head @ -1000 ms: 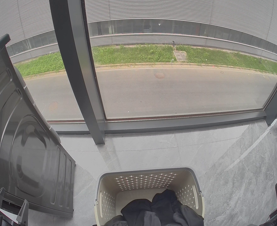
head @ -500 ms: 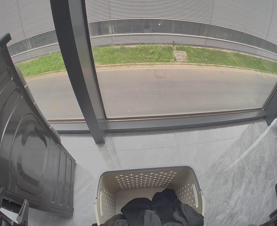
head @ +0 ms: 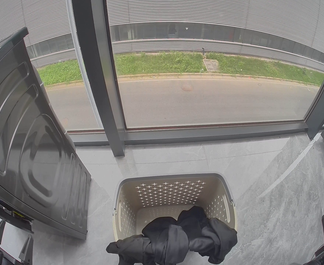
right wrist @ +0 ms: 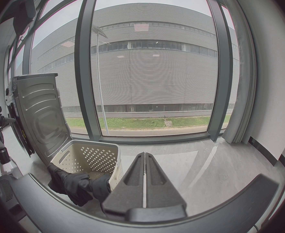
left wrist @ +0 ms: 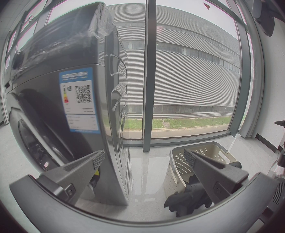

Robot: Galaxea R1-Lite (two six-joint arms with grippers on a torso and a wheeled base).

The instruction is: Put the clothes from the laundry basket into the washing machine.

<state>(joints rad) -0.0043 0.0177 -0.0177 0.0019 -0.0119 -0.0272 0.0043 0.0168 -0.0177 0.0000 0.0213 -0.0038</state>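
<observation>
Dark clothes [head: 173, 238] are lying in the laundry basket [head: 169, 194], spilling over its near rim. The basket is standing on the floor [head: 272, 188] beside the washing machine [head: 29, 148]. The left gripper [left wrist: 142, 153] is gaping wide, empty; the right gripper's [right wrist: 144, 156] 2 fingers are pressing together, gripping nothing.

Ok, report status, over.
Left gripper open, empty. Right gripper shut, empty. Dark clothes heaped in laundry basket, spilling over its near rim. Washing machine left of basket.
</observation>
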